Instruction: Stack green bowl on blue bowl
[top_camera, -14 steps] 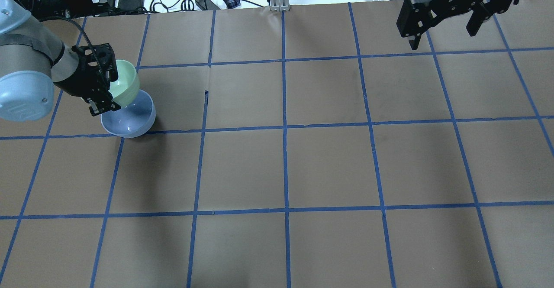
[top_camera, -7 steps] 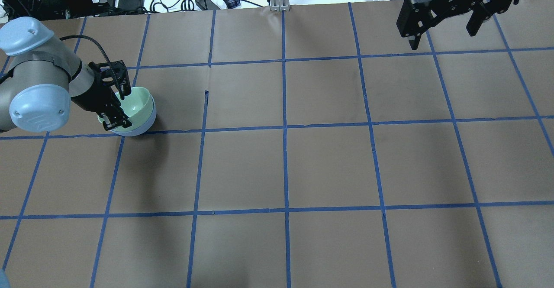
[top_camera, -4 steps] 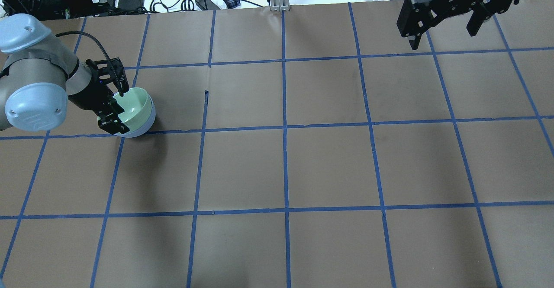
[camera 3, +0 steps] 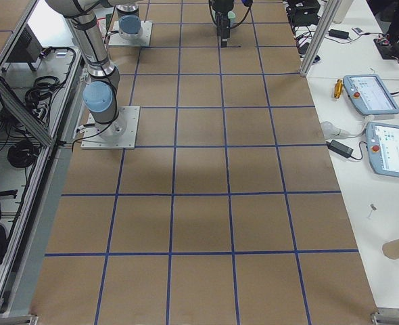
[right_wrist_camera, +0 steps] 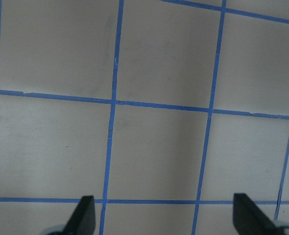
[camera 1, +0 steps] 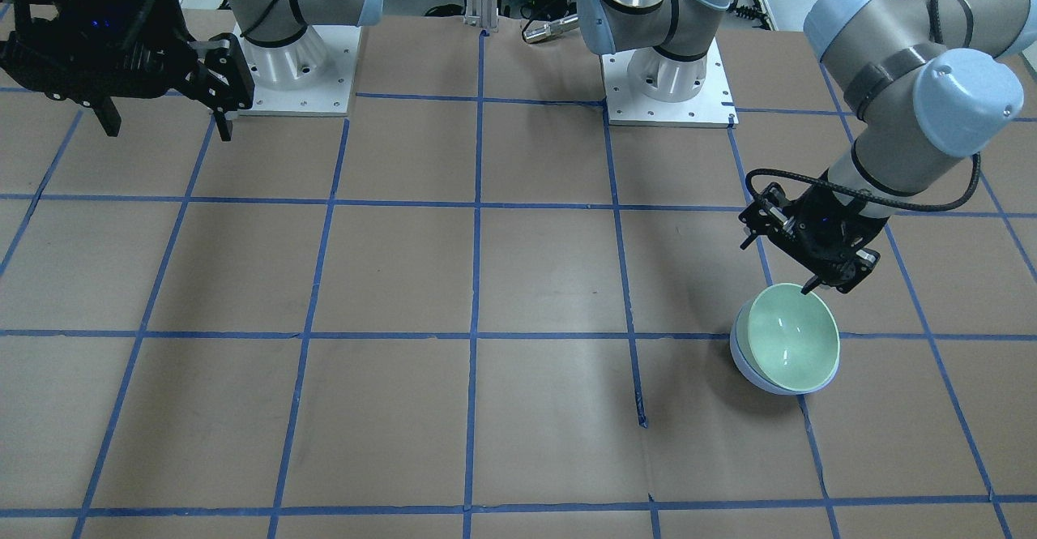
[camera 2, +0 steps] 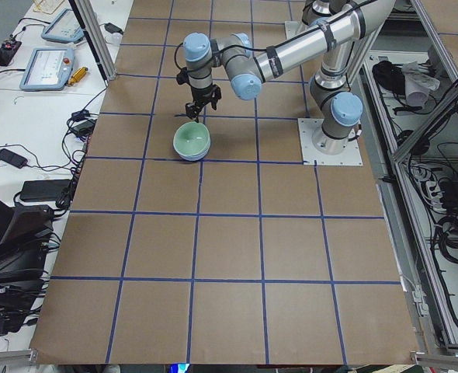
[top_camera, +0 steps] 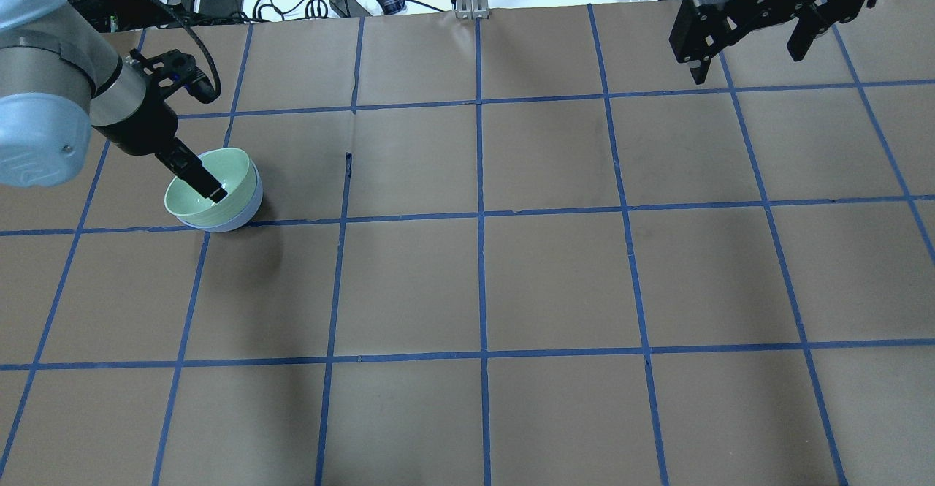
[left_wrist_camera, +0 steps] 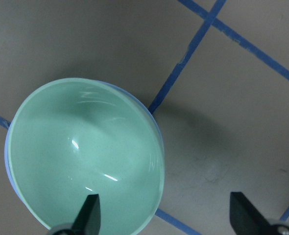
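Green bowl [camera 1: 792,338], glossy pale mint and plain, sits nested inside the blue bowl [camera 1: 741,358] on the counter [top_camera: 555,281]. Left gripper [left_wrist_camera: 165,215] hangs just above its rim, spread wide, holding nothing. Right gripper [right_wrist_camera: 165,213] is also spread wide, well apart.

The green bowl [camera 1: 790,340] sits nested inside the blue bowl [camera 1: 739,357]. The pair rests on the worktop [camera 1: 405,280], left of its middle and nearer the far edge than the robot's edge, out in front of the left arm's base. The left end effector [camera 1: 825,288] hangs just above the stack's robot-side rim, one finger over the green bowl and the other out over the worktop. The right end effector [camera 1: 166,130] hangs high over the right part, well apart from the bowls.
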Action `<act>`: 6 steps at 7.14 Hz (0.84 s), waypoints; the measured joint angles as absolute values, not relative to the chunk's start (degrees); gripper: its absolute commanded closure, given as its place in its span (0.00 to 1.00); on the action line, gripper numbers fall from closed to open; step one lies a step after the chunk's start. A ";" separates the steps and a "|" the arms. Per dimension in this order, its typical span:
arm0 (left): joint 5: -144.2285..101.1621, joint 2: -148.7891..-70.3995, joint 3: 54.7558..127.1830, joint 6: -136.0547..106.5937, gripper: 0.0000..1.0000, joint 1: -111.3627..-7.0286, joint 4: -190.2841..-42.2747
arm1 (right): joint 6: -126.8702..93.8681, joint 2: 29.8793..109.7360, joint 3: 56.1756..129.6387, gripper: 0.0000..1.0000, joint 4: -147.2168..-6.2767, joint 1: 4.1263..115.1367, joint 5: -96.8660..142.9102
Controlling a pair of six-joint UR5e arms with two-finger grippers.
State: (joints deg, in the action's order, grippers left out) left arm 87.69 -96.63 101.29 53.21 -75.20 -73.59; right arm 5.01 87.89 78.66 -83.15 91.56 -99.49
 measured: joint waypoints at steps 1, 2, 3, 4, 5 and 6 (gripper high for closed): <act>87.59 -95.37 100.03 43.14 0.00 -77.79 -75.33 | 5.01 87.89 78.66 0.00 -83.14 91.56 -99.49; 87.55 -93.89 99.41 34.29 0.00 -80.01 -77.02 | 5.01 87.89 78.66 0.00 -83.15 91.53 -99.49; 87.56 -92.24 99.17 27.60 0.00 -81.38 -78.50 | 5.01 87.89 78.66 0.00 -83.15 91.53 -99.49; 87.60 -90.51 99.10 21.75 0.00 -82.02 -79.95 | 5.01 87.89 78.66 0.00 -83.15 91.55 -99.49; 87.62 -88.92 99.04 15.49 0.00 -82.32 -81.67 | 5.01 87.89 78.66 0.00 -83.15 91.57 -99.49; 87.62 -87.49 98.97 9.76 0.00 -82.46 -83.50 | 5.01 87.89 78.66 0.00 -83.14 91.58 -99.49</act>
State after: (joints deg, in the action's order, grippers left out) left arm 87.62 -87.49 98.97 9.76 -82.46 -83.50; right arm 5.01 87.89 78.66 -83.14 91.58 -99.49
